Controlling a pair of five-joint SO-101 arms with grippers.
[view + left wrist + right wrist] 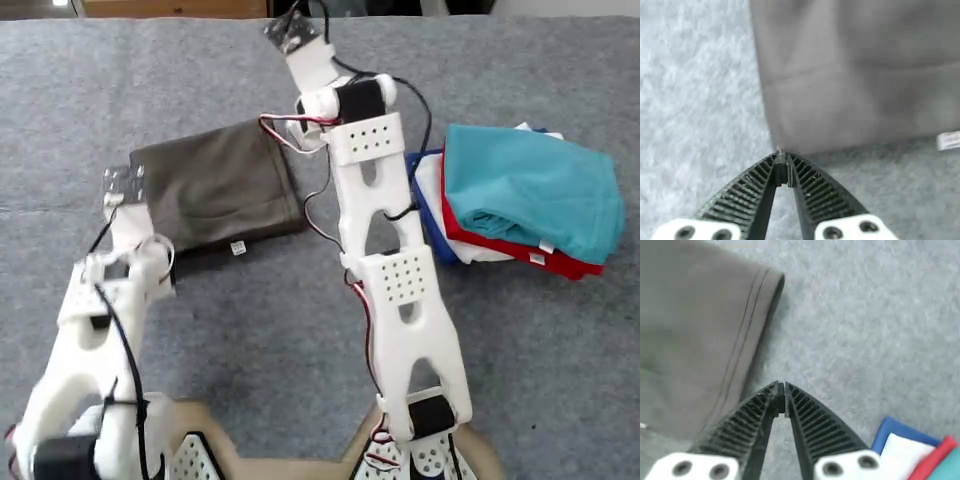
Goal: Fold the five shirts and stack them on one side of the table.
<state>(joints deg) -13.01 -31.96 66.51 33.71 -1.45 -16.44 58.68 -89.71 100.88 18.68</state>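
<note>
Left hand (782,169) and right hand (784,399) both shut tight by the folded grey shirt (855,75).
The left hand holds nothing, and its tips sit right at a corner of the shirt. The right hand is empty too, over the bare bench (865,315), with the shirt just beside it. Farther off lies the pile of folded shirts (525,200), teal on top.
</note>
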